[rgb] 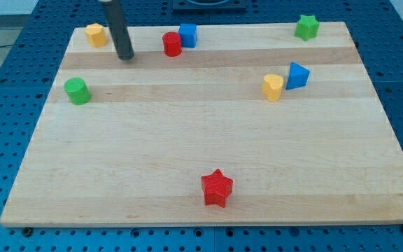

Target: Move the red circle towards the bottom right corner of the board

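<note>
Tip set left of the target, pre-push.

The red circle is seen near the board's top edge, touching a blue cube; my tip, a bare fingerless rod, is placed just left, apart. Toward the bottom right, mostly open wood is noted; a yellow block is judged near the path.

Showing as a straight, smooth rod, dark grey to black, catching a faint sheen along its length, narrowing slightly into my tip, rounded and plain.
</note>
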`<control>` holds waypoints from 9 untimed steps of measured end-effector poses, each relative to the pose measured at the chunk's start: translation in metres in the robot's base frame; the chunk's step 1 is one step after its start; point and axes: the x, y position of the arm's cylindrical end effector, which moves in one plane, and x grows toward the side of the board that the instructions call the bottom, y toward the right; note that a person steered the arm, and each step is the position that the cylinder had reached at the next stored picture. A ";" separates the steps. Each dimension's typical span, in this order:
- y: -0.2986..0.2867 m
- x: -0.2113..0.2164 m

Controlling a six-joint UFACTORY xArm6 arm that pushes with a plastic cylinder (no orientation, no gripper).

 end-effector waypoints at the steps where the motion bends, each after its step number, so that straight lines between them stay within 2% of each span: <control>1: 0.035 -0.021; 3: 0.086 -0.062; 5: 0.088 -0.036; 6: 0.088 -0.019; 8: 0.090 0.097; 9: 0.068 0.106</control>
